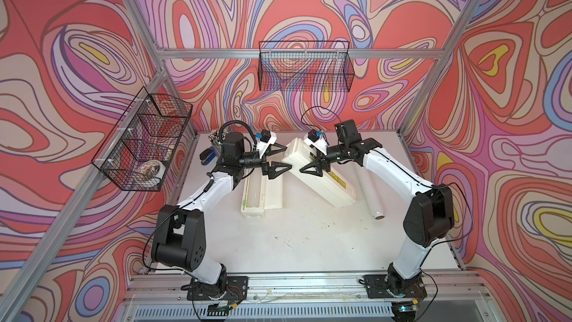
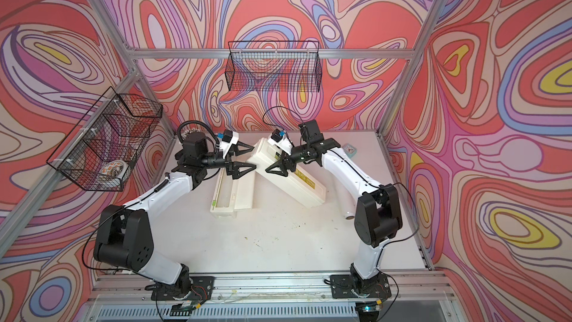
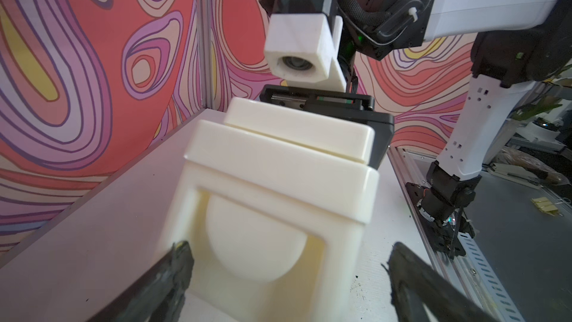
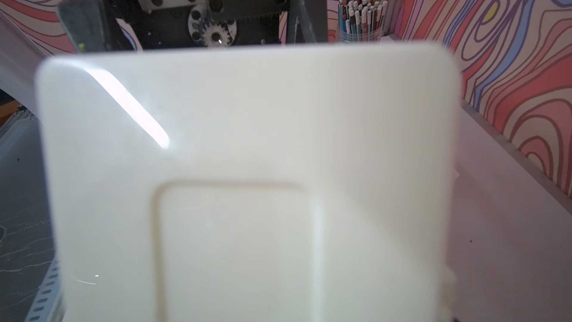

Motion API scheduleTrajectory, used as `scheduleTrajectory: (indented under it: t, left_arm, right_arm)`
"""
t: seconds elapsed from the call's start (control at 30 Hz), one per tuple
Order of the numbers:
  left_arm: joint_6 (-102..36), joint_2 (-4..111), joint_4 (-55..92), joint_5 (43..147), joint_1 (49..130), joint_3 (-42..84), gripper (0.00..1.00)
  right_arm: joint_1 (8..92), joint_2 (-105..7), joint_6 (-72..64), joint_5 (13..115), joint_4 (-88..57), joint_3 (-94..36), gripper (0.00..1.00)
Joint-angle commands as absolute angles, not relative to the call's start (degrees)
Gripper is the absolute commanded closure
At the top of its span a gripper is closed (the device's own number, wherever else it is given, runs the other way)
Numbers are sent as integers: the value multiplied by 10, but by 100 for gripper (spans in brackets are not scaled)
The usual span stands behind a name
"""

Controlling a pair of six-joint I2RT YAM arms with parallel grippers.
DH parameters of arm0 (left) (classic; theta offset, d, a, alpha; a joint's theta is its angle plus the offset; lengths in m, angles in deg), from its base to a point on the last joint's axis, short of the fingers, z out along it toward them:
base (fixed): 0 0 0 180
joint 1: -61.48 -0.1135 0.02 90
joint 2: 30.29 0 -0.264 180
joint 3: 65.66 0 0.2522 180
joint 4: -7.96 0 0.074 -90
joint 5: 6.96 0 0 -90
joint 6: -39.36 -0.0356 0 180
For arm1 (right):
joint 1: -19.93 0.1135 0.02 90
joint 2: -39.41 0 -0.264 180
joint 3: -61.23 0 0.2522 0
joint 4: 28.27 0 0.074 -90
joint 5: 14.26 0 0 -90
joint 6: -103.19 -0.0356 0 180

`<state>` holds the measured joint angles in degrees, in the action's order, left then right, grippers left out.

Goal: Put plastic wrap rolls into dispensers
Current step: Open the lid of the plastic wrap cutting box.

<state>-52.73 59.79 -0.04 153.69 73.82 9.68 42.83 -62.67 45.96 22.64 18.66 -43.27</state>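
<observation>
Dispensers: two cream boxes toward the back of the white table (image 1: 294,243), between the two arms.
Open dispenser (image 1: 274,195) (image 2: 244,195): lies flat on the left side with its lid folded out. There's a small green tab at the near end of the trough.
Roll in the trough (image 1: 254,185): something pale and rounded lies lengthwise in there. Pretty sure it's a roll, but it's hard to make out.
Closed dispenser (image 1: 332,188) (image 2: 301,185): held up at a slant to the right of the open one, with the yellow label strip facing up. Its far-left end is raised well above the table. Its top face fills the right wrist view (image 4: 247,150) and its end face looms large in the left wrist view (image 3: 278,165).
Loose roll (image 1: 370,193) (image 2: 349,207): on the table just right of the closed box and apart from it. It's partly hidden by the right arm, brownish tube end toward the front.
Left gripper (image 1: 289,157) (image 2: 255,158) (image 3: 289,244): fingers spread wide and holding nothing, pointed at the end of the closed box.
Right gripper (image 1: 305,161): clamped across the closed dispenser near that same end. One finger sits flat on its side and the other is hidden from above.
Background stuff: pencil cup (image 4: 360,13) in the back-left corner with a blue stapler (image 1: 205,156) next to it, and wire baskets (image 1: 306,66) on the walls.
</observation>
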Motion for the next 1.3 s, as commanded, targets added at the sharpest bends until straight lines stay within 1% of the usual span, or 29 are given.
scheduleTrajectory:
  t: [0.0, 0.23, 0.3, 0.37, 0.43, 0.53, 0.6, 0.7, 0.77, 0.83, 0.9, 1.03, 1.17, 1.27]
  left_arm:
    - [-480, 618, -91, 1554, 755, 89, 0]
    - [-509, 620, -99, 1499, 771, 74, 0]
    - [-531, 612, -93, 1452, 766, 68, 0]
    - [-513, 609, -128, 1431, 754, 61, 0]
    - [-492, 606, -148, 1432, 737, 61, 0]
    - [-522, 583, -116, 1417, 729, 59, 0]
    - [-558, 560, -68, 1408, 729, 59, 0]
    - [-584, 537, -45, 1396, 729, 45, 0]
    - [-596, 536, -27, 1404, 729, 43, 0]
    - [-581, 552, -33, 1435, 729, 47, 0]
    - [-539, 575, -76, 1463, 729, 50, 0]
    - [-478, 607, -160, 1486, 730, 49, 0]
    - [-510, 622, -110, 1495, 754, 71, 0]
    - [-496, 624, -147, 1484, 768, 65, 0]
  right_arm:
    - [439, -591, 478, 166, 139, -427, 47]
    - [440, -598, 470, 135, 146, -436, 47]
    - [442, -595, 473, 139, 150, -432, 46]
    - [443, -589, 480, 146, 154, -423, 46]
    - [442, -584, 487, 151, 161, -413, 46]
    - [442, -578, 493, 159, 167, -402, 46]
    - [442, -577, 494, 167, 168, -397, 46]
    - [442, -579, 490, 164, 169, -401, 47]
    - [442, -578, 490, 157, 169, -403, 47]
    - [442, -577, 489, 147, 166, -404, 47]
    - [442, -575, 489, 139, 160, -404, 48]
    - [443, -574, 514, 123, 161, -398, 49]
    - [444, -583, 516, 117, 163, -403, 50]
    - [446, -592, 516, 117, 171, -409, 50]
